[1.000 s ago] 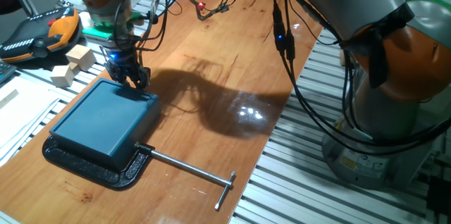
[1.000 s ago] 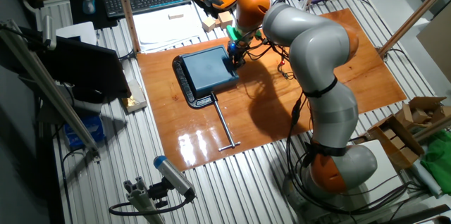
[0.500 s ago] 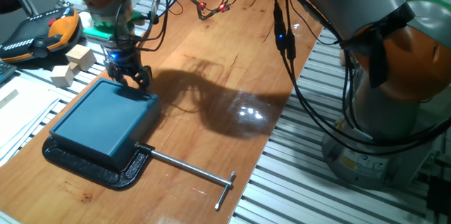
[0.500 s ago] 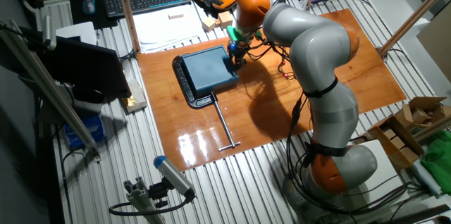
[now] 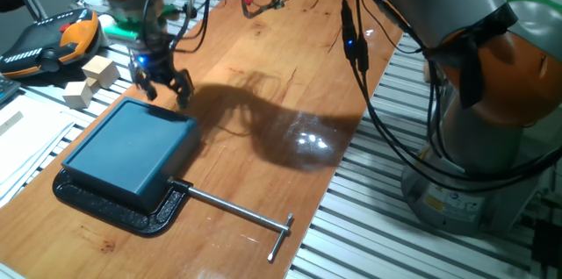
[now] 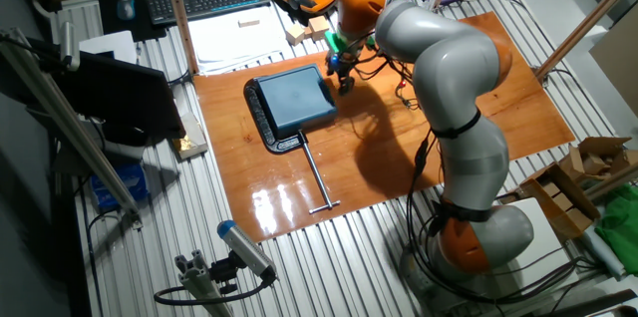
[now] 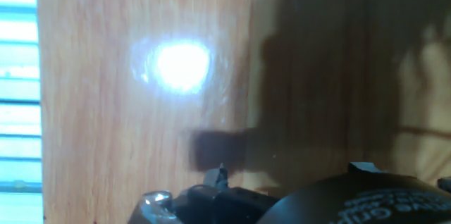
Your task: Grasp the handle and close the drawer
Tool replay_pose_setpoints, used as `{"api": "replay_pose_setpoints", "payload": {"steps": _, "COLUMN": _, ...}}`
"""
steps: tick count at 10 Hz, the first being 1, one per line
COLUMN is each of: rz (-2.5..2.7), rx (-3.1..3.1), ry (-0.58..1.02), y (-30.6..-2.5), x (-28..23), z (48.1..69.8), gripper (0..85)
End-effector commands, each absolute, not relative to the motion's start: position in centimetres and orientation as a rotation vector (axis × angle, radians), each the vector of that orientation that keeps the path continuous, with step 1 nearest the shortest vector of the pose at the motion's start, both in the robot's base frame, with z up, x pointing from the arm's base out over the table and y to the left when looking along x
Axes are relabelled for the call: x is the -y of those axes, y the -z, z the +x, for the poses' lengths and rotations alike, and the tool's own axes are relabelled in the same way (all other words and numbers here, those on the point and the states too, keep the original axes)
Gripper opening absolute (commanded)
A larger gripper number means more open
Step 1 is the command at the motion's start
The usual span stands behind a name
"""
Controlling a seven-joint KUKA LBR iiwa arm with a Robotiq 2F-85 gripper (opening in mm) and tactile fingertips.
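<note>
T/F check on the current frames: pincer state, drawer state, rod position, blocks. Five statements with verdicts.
1. The pincer is clamped on the drawer. False: it hangs open, just beyond the teal box's far edge, gripping nothing.
2. The drawer looks fully pushed in. True: no tray sticks out of the teal box in either fixed view.
3. A metal rod with a T end lies on the wooden table, reaching out from the black base plate. True.
4. The rod rests on top of the teal box. False: it lies on the table beside it.
5. Two wooden blocks sit stacked on the drawer. False: they are off the table.
</note>
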State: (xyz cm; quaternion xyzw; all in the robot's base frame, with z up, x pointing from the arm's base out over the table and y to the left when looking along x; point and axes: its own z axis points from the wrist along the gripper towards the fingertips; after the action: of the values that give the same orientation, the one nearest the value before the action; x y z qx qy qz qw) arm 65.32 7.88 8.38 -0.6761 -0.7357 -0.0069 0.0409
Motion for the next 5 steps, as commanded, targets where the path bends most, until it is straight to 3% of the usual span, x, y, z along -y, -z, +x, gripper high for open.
{"api": "replay_pose_setpoints", "payload": {"steps": 1, "rz": -2.06, "rx": 2.268, "ry": 0.006, "y": -9.4, "x": -7.4, "z": 65.1, "gripper": 82.3}}
{"api": "replay_pose_setpoints", "payload": {"steps": 5, "rz": -1.967, "rx": 2.398, "ry": -0.032, "y": -13.6, "x": -4.0, "z": 63.3, "gripper": 70.0}}
